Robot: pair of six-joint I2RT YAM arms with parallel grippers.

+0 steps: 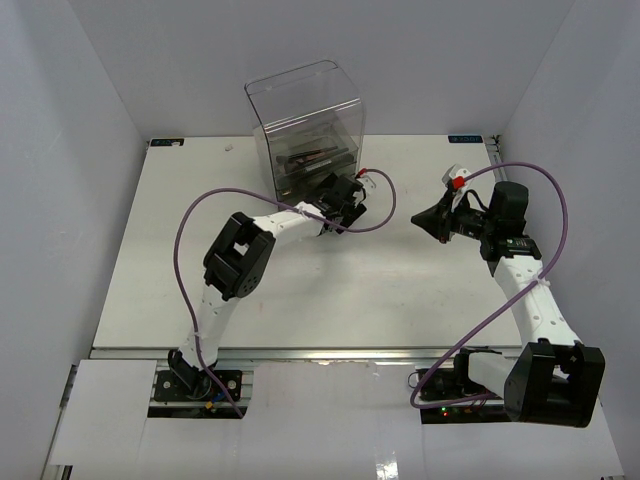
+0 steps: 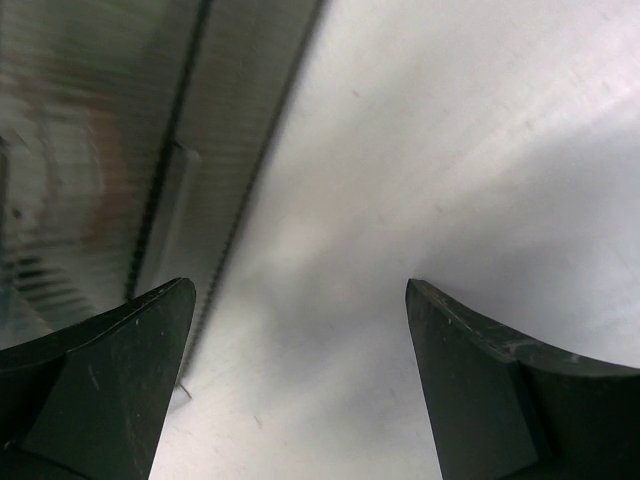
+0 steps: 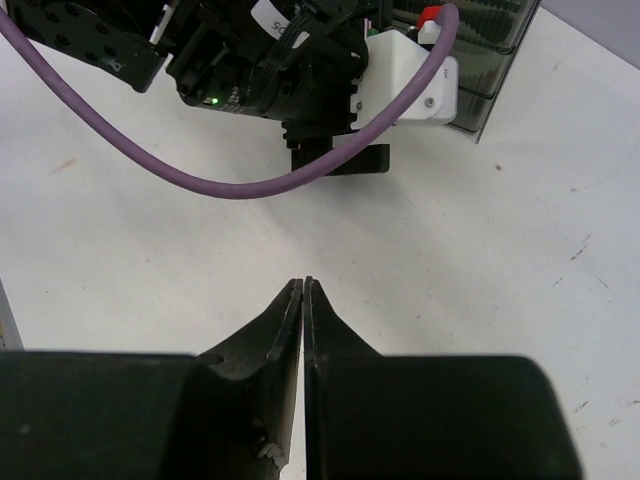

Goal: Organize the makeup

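At the near edge of the white table (image 1: 300,300) we see both arm bases bolted side by side, a purple cable (image 1: 185,250) looping from each.

The right arm (image 1: 535,310) rises along the right side and bends inward. Its right gripper (image 3: 303,287) points left over bare tabletop, the two black fingers pressed flat together with nothing between them. From its wrist camera we look across the table at the other arm's wrist and a corner of the clear box (image 1: 300,100) behind it.

The left arm (image 1: 240,255) stretches diagonally to the middle of the table. Its left gripper (image 2: 300,290) sits just beside the box's front right corner, fingers spread wide; between them we see only bare table, and the ribbed plastic wall fills the left of its wrist view. We cannot tell whether a finger touches the wall.

Farthest back, near the table's far edge, stands the tall clear box. The makeup (image 1: 308,160) lies inside its lower part: dark pieces with streaks of red, too blurred through the plastic for us to tell apart.
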